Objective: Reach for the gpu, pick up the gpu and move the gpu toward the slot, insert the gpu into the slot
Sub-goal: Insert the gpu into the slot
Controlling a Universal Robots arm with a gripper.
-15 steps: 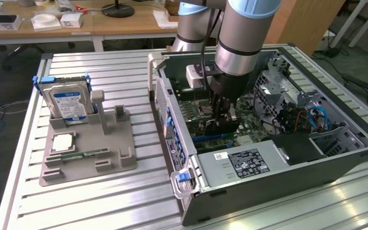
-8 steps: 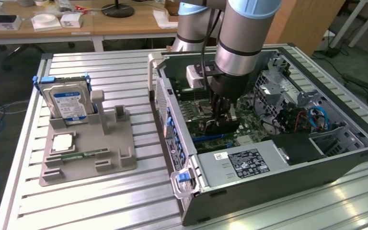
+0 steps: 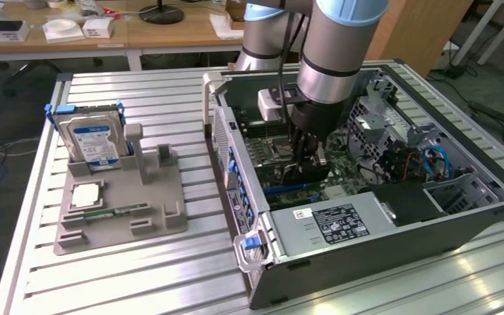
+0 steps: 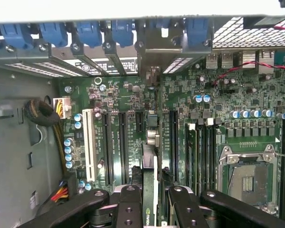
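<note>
The insertion step looks to be in hand. The gripper (image 4: 152, 183) is clamped on the gpu (image 4: 150, 159), which stands edge-on inside the case (image 3: 392, 262), low over the motherboard (image 4: 218, 109) among its black slots (image 4: 107, 142). Whether its edge has entered one I cannot tell. Seating it, I judge, calls for a straight push, edge kept parallel to the slot.

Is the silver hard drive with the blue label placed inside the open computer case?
No, the blue-labelled silver hard drive stands upright in the grey plastic holder, outside the dark computer case.
</note>
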